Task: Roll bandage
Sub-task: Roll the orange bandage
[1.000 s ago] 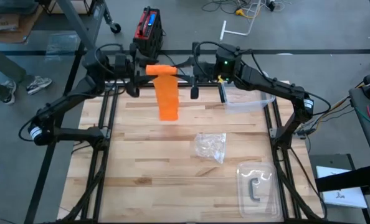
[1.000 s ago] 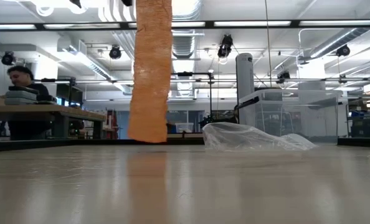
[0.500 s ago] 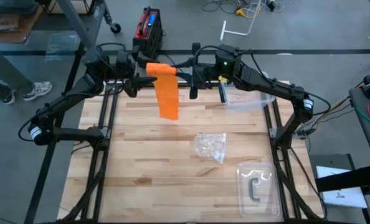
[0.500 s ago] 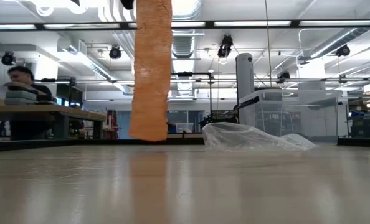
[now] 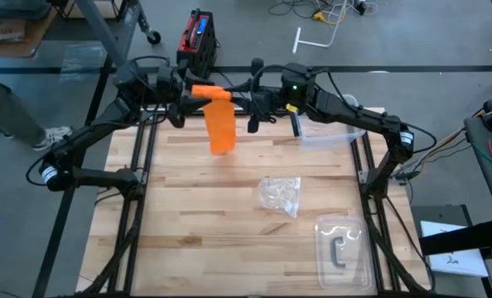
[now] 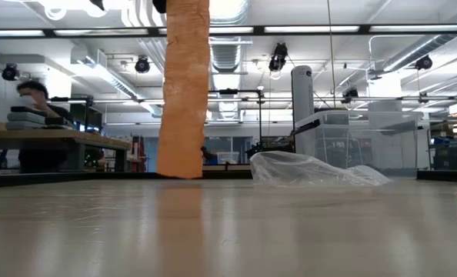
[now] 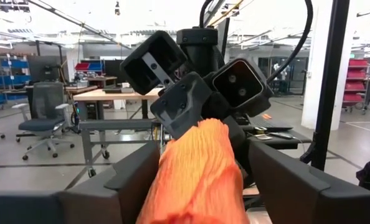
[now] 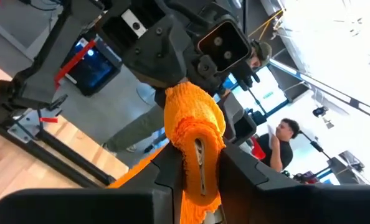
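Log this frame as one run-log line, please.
bandage: held aloft, tail hanging | left gripper: around bandage's rolled end | right gripper: shut on bandage | wrapper: on table

- Left arm: reaches in from the left side of the light wooden slatted table [image 5: 229, 223], forearm angled toward the far edge, wrist raised above the boards.
- Left gripper [image 5: 185, 94]: held aloft near the table's far edge, pointing toward the right gripper; its jaws stand on either side of the bright orange fabric bandage [image 5: 220, 124].
- Right arm: extends from the table's right side, elbow bent, forearm running toward the far edge.
- Right gripper [image 5: 244, 101]: faces the left gripper, close to it, fingers clamped on the rolled end of the bandage.
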`<state>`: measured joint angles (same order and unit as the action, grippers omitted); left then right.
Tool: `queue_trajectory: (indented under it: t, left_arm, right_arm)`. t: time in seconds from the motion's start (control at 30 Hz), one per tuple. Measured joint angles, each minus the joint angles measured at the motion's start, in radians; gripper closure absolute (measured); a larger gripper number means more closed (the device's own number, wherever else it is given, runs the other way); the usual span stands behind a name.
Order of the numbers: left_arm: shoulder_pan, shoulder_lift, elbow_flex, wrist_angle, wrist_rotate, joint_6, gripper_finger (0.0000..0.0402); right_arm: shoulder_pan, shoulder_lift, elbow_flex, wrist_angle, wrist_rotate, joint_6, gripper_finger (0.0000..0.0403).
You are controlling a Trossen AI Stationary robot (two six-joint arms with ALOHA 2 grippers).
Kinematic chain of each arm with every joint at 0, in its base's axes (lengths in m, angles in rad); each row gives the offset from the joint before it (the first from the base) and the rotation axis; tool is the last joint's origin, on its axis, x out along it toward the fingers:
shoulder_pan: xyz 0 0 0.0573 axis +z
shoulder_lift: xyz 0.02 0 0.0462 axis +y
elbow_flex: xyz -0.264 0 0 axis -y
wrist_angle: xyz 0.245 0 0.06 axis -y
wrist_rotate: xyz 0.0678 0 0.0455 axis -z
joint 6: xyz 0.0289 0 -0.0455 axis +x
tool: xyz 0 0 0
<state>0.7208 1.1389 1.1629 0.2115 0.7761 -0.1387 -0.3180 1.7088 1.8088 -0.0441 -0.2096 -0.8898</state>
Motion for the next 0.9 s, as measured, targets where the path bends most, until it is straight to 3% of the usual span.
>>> queue_trajectory:
  t: [0.4, 0.73, 0.9]
  left_arm:
    - [0.001, 0.001, 0.0, 0.002, 0.006, -0.028, 0.026]
    - [0.0, 0.002, 0.0, -0.001, 0.008, 0.0, 0.0243]
    - [0.0, 0.002, 0.0, -0.001, 0.01, 0.024, 0.026]
  right_arm:
    - [0.001, 0.0, 0.0, 0.02, -0.003, -0.011, 0.0339]
    - [0.002, 0.002, 0.0, 0.025, 0.001, 0.016, 0.0337]
    - [0.002, 0.002, 0.0, 0.025, 0.001, 0.015, 0.0335]
